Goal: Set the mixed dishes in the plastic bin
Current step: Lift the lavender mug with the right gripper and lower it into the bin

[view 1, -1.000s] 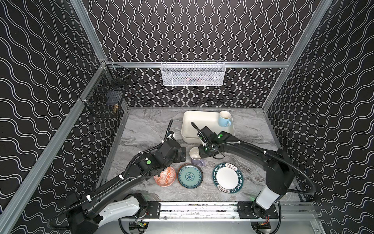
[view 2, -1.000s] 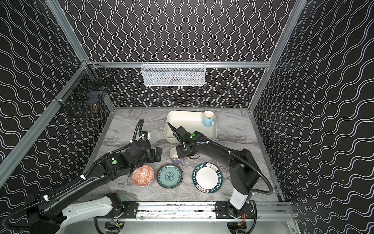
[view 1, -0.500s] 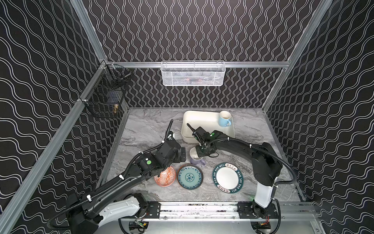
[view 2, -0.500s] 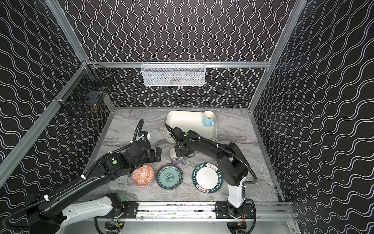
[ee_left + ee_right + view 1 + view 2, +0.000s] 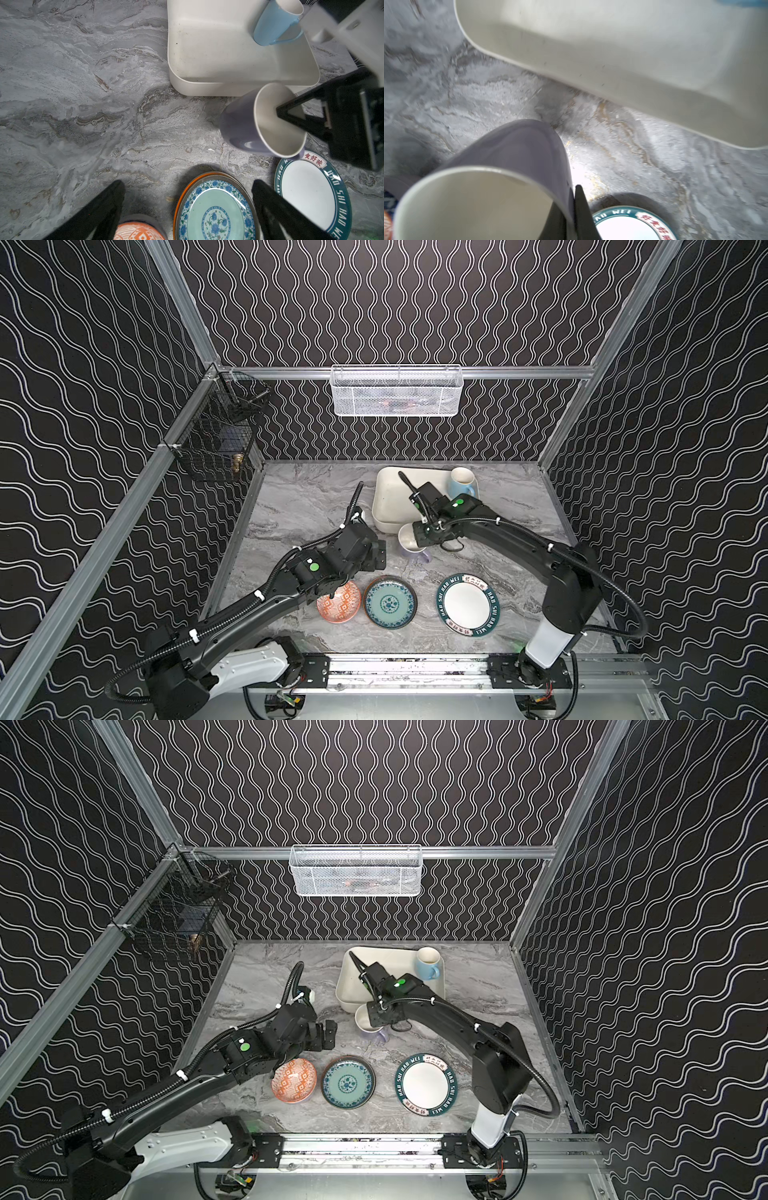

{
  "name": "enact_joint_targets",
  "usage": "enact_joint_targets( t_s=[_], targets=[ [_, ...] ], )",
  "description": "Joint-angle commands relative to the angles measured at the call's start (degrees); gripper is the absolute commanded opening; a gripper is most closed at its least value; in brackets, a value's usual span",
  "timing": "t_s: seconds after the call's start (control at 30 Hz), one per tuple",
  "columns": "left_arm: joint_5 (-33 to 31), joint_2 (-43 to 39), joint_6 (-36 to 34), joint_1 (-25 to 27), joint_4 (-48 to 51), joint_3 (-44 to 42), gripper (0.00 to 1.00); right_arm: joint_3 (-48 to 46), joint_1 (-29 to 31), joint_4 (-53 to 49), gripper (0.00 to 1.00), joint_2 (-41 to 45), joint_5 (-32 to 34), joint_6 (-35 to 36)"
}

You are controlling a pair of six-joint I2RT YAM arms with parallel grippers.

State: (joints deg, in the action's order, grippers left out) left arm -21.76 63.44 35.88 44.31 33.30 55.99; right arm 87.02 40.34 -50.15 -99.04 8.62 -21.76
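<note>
On the left of the marble bench (image 5: 299, 506), the left pincer (image 5: 376, 556) is seen with its jaws spread wide and nothing between them, hovering above the orange-patterned bowl (image 5: 338, 602), in the same place as a second earlier. Just right of the bowl, the teal plate (image 5: 390, 602) lies stacked on an orange-rimmed plate, as the left wrist view shows. Further right, the lilac mug (image 5: 409, 545) is gripped by the right pincer (image 5: 574, 209), clamped on the mug's wall with one finger inside and one outside; a second earlier this pincer was partly open beside the mug. The mug is now tilted, its mouth turned toward the left, whereas it stood upright on the bench before; whether its base has left the bench cannot be told. It is held just near of the plastic bin (image 5: 384, 506), not yet inside it. At the bin's far right corner, the light-blue mug (image 5: 461, 483) stands as before. On the near right, the white plate with dark lettered rim (image 5: 467, 605) lies unmoved.
</note>
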Motion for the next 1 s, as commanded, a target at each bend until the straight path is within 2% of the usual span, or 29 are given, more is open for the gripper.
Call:
enact_joint_targets(
  t_s=[0.0,0.23,0.43,0.63,0.97],
  targets=[
    [0.74,0.83,-0.72,-0.02,-1.65,1.38,0.99,2.31,-3.07,-1.13,0.03,1.85,1.57,1.07],
    [1.88,3.44,-2.34,0.02,-3.19,3.65,0.99,6.26,-13.96,0.24,0.04,-0.21,2.09,3.39],
    [4.48,6.77,-3.39,-0.02,-5.13,4.72,0.99,15.08,-21.15,-3.3,0.04,-11.75,3.8,4.66],
    [4.54,9.62,-4.55,0.0,-6.01,5.88,0.99,15.55,-24.52,-1.46,0.04,-16.48,3.18,5.58],
    [8.48,13.43,-4.78,0.0,-7.73,6.15,0.99,15.98,-26.59,-1.08,0.08,-21.28,3.97,6.17]
  ],
)
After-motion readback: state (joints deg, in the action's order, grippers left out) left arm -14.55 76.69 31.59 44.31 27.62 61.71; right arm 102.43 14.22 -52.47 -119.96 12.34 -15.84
